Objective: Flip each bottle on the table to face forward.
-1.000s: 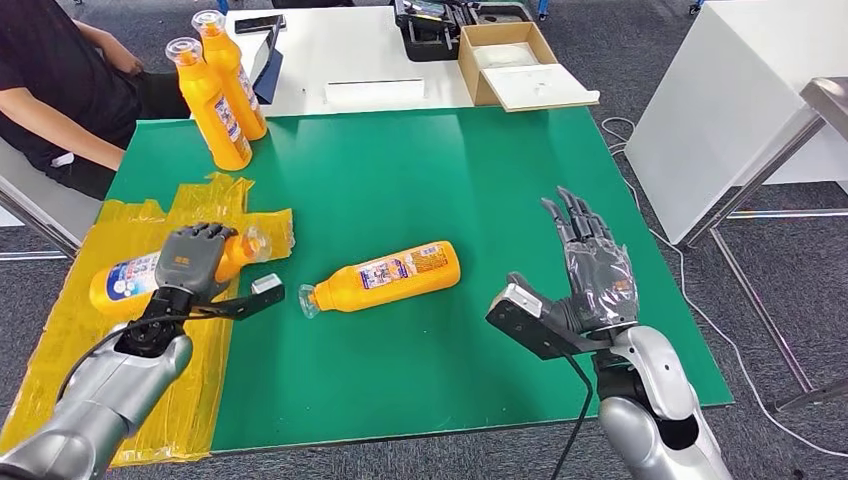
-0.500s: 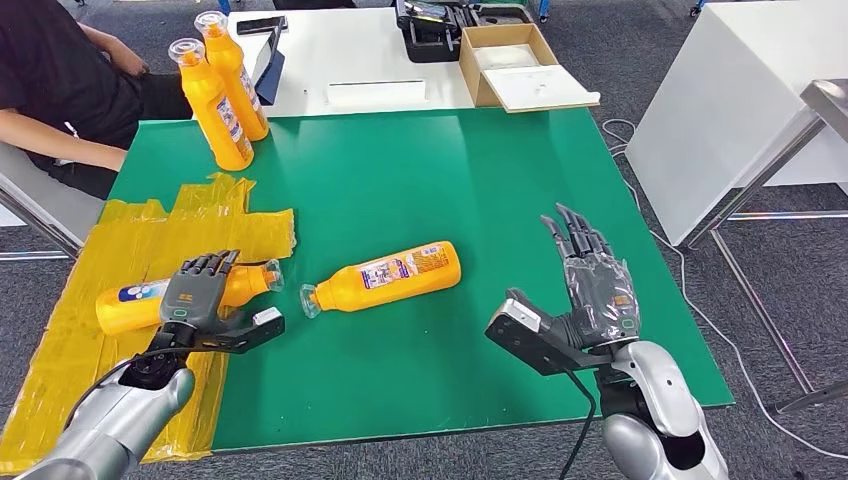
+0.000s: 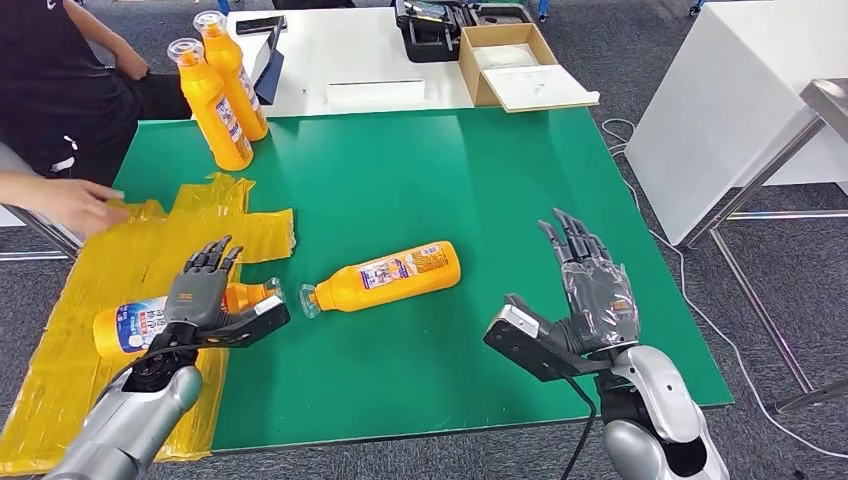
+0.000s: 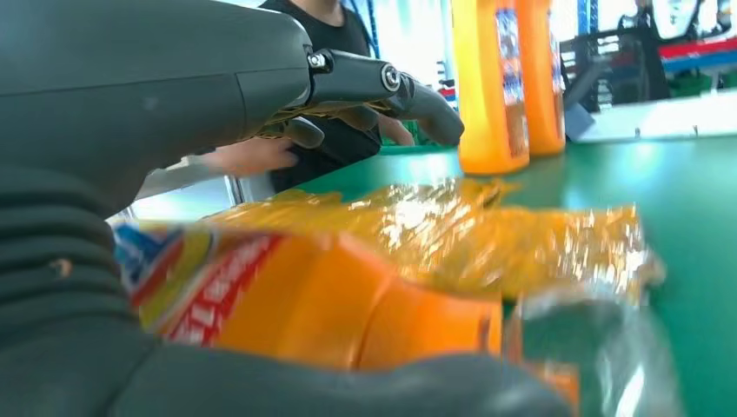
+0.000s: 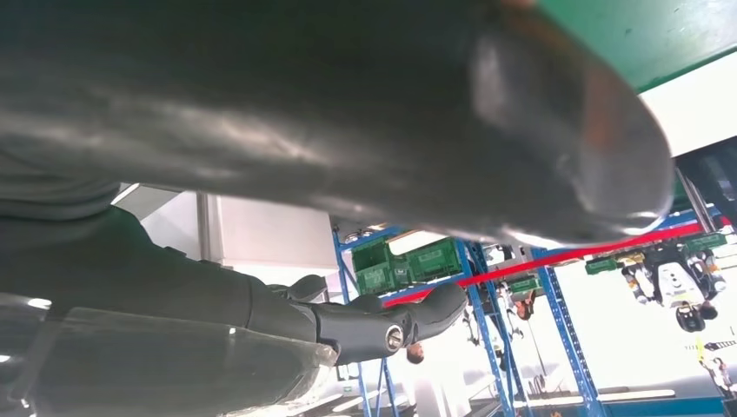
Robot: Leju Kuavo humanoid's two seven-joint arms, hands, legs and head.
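The left hand [image 3: 200, 290] had rolled the near bottle [image 3: 150, 318] label-up and opened, fingers apart above it. The right hand [image 3: 590, 285] stayed spread, empty. That flip looked complete; the centre bottle [image 3: 385, 275] likely came next.

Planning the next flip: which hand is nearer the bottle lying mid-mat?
Left. The left hand sits just beside the middle bottle, near its cap end, over another lying bottle. The right hand hovers open, farther off past its base end.
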